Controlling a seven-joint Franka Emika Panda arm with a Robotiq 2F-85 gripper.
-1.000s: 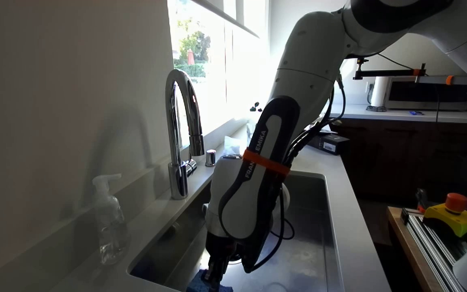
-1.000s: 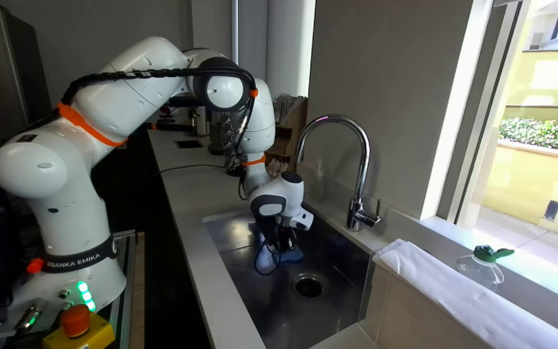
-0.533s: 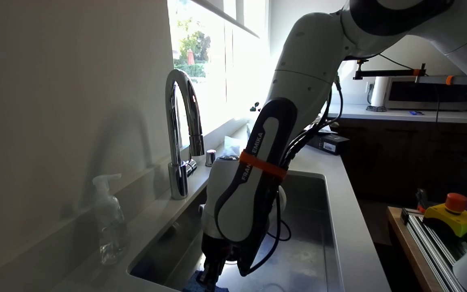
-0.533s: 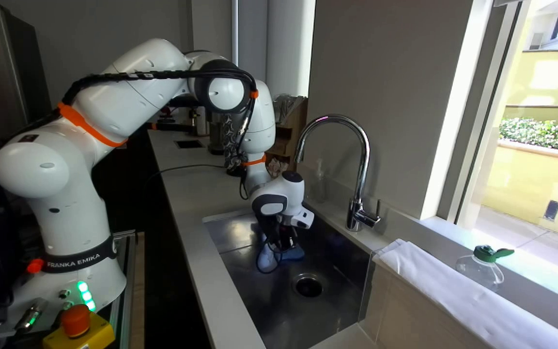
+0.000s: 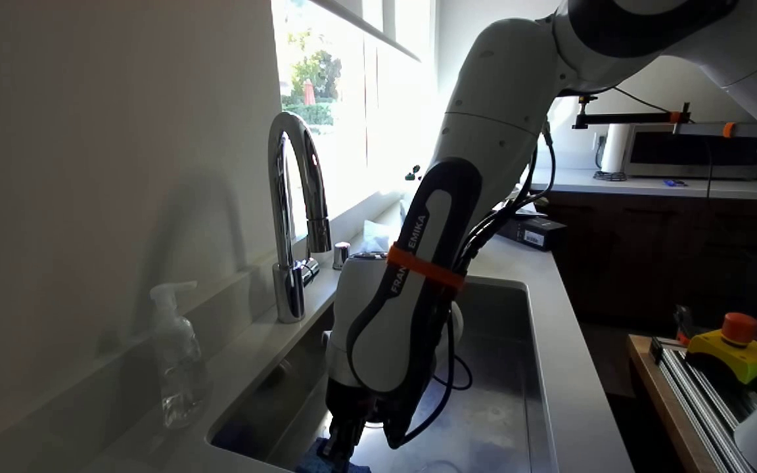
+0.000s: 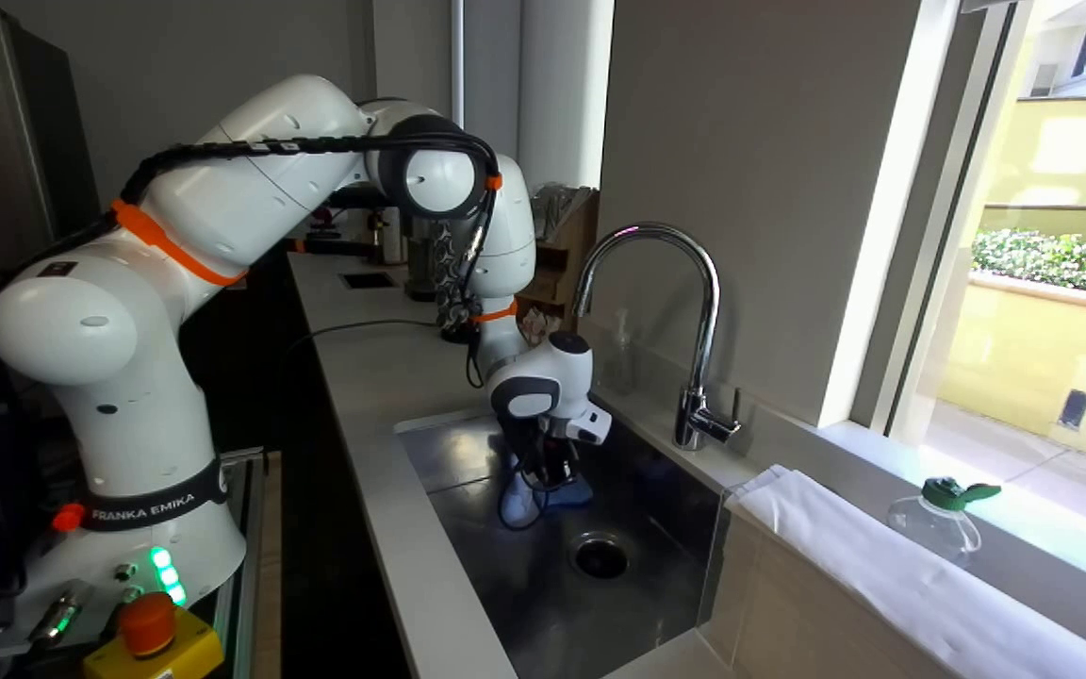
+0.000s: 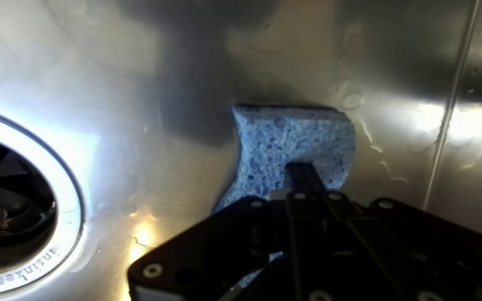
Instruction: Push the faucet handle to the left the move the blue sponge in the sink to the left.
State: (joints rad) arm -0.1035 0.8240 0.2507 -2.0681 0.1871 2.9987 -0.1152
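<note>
The blue sponge [image 7: 299, 138] lies flat on the floor of the steel sink [image 7: 161, 125], right of the drain in the wrist view. It is partly cut off at the bottom of an exterior view [image 5: 311, 458] and partly behind the gripper in an exterior view [image 6: 573, 492]. My gripper [image 7: 301, 166] points down with its fingertips together, pressed on or just over the sponge's top, with nothing between them. The gripper body hides part of the sponge. The chrome faucet [image 6: 708, 330] stands behind the sink, its small handle [image 6: 720, 426] low on its side; it also shows in an exterior view [image 5: 280, 197].
The drain [image 6: 600, 556] is close to the sponge. A clear soap bottle [image 5: 180, 368] stands on the counter beside the sink. A white cloth [image 6: 882, 556] and a green-capped bottle [image 6: 939, 519] are near the window. The sink walls surround the gripper.
The gripper and the sponge have shifted slightly together, to the left in an exterior view and a little farther from the drain. Over the last half second almost nothing has moved.
</note>
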